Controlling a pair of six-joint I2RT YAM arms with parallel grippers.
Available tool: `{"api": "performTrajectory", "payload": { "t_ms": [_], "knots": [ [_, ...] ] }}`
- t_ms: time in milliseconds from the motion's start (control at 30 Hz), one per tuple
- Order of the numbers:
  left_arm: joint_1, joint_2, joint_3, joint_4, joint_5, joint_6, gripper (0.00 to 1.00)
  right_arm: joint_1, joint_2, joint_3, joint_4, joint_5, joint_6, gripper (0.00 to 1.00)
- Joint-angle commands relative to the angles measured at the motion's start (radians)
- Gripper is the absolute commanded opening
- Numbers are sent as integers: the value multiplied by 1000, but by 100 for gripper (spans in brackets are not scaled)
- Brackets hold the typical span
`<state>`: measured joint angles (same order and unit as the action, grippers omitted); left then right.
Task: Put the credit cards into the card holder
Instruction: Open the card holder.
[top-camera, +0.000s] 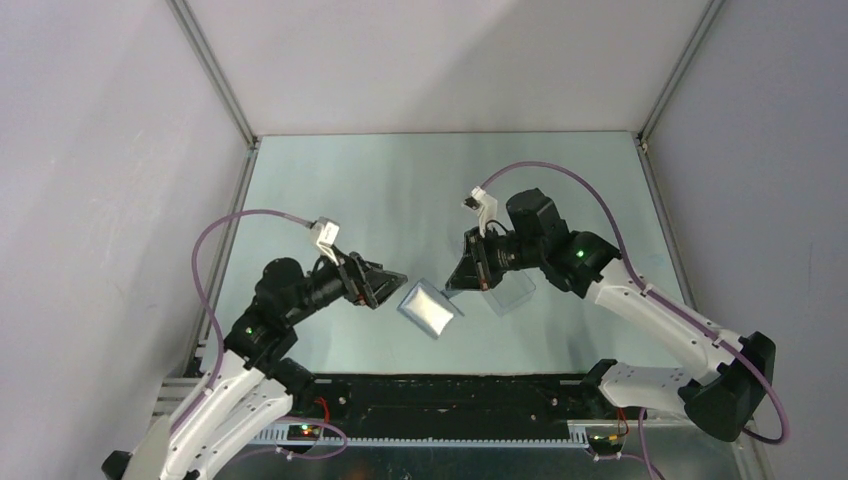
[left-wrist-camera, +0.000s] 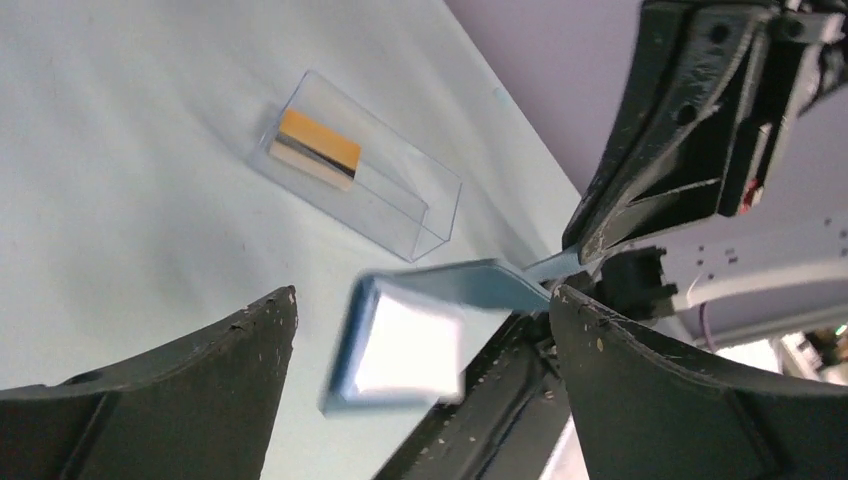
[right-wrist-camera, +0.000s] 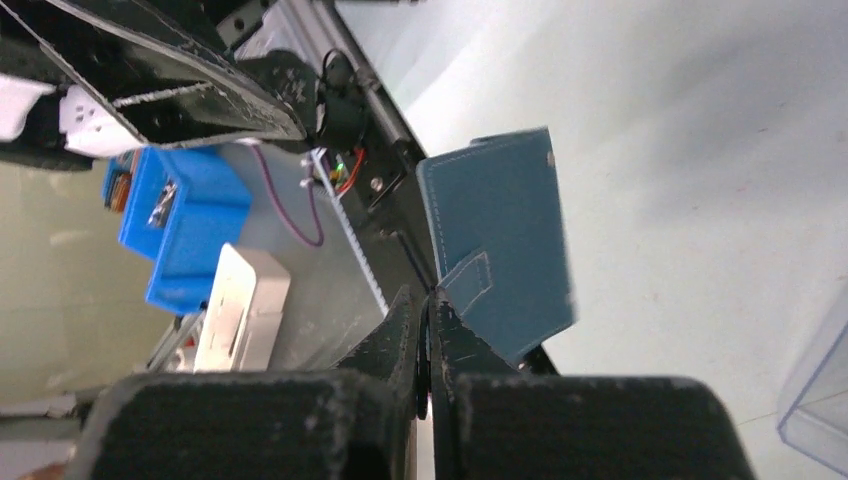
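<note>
Pinching card holder (right-wrist-camera: 495, 220) tab, right end effector (right-wrist-camera: 425, 305) clamped

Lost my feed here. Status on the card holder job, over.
Left gripper open beside the card holder. Right gripper shut on its clasp tab. Credit card in the clear box. No obstruction seen.

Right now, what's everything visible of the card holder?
The card holder is a small flat blue folding wallet, leather-like, with pale stitching along its edges and a clasp tab; its inside looks paler blue. It hangs partly open and tilted, apparently above the table, between the arms. The right gripper is shut on it at the tab. The open left gripper flanks it without touching.
</note>
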<state>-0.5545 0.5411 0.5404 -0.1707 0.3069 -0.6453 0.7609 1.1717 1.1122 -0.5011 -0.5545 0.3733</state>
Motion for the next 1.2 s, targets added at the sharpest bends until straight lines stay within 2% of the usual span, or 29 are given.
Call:
{"api": "performTrajectory", "payload": {
  "t_ms": [0,100,167,333,500,667,833,900,933,967,1000,1033,1100,1167],
  "knots": [
    [-8,18,64,37,152,295,100,-9,3,73,-75,-140,-78,0],
    [-11,12,50,80,246,436,100,-8,12,85,-97,-232,-106,0],
    [-24,-7,24,134,361,536,100,-8,15,95,-111,-274,-128,0],
    [-95,-18,5,211,450,751,100,-8,12,116,-153,-357,-182,0],
    [-171,68,37,244,504,787,98,-10,4,119,-143,-379,-169,0],
    [-279,142,38,275,442,834,98,-10,5,119,-112,-413,-142,0],
    [-316,206,38,307,405,849,92,-10,-3,119,-107,-435,-138,0],
    [-326,227,43,318,408,849,86,-10,-7,118,-110,-429,-139,0],
    [-327,232,46,319,420,847,76,-11,-8,118,-111,-428,-138,0],
    [-327,246,53,321,428,841,56,-13,-9,119,-109,-418,-135,0],
    [-328,252,56,320,442,834,43,-14,-11,118,-108,-409,-126,0],
    [-328,261,63,321,448,828,18,-17,-11,118,-103,-396,-122,0],
    [-328,268,68,320,474,809,2,-21,-12,120,-94,-358,-103,2],
    [-330,258,73,321,468,773,0,-30,-17,120,-104,-312,-87,20]
  ]
}}
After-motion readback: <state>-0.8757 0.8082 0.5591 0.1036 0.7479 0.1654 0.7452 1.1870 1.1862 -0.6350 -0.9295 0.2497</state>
